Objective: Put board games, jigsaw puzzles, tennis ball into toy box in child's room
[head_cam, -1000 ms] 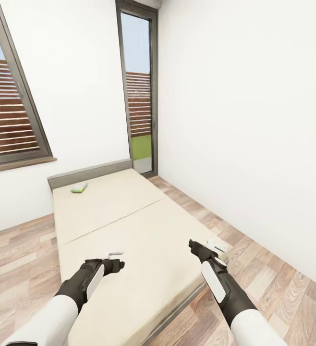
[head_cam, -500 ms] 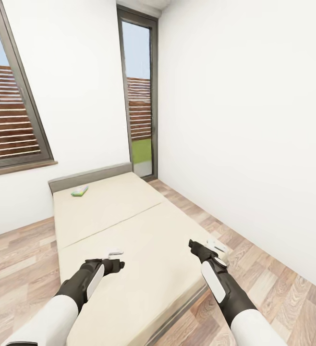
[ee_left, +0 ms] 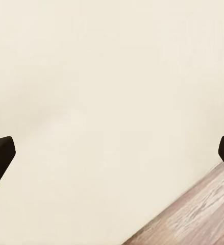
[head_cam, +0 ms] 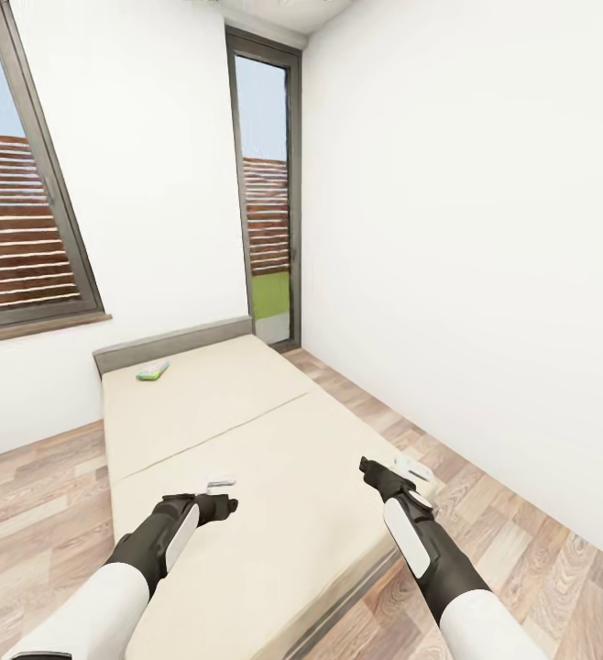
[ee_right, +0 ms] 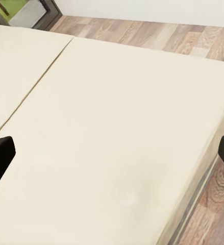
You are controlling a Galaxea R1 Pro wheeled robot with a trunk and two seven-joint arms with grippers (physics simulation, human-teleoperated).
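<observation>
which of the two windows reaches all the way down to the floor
The narrow window in the far corner, beyond the head of the bed; the wide window on the left stops at a sill well above the floor.

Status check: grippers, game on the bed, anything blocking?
Left gripper and right gripper open, empty, over bed. One board game at far end near headboard. Nothing in between.

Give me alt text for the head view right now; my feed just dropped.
A beige bed fills the middle of a white room, with one small green-and-white board game lying flat near its headboard. The left gripper and right gripper both hang open and empty over the foot end.
</observation>
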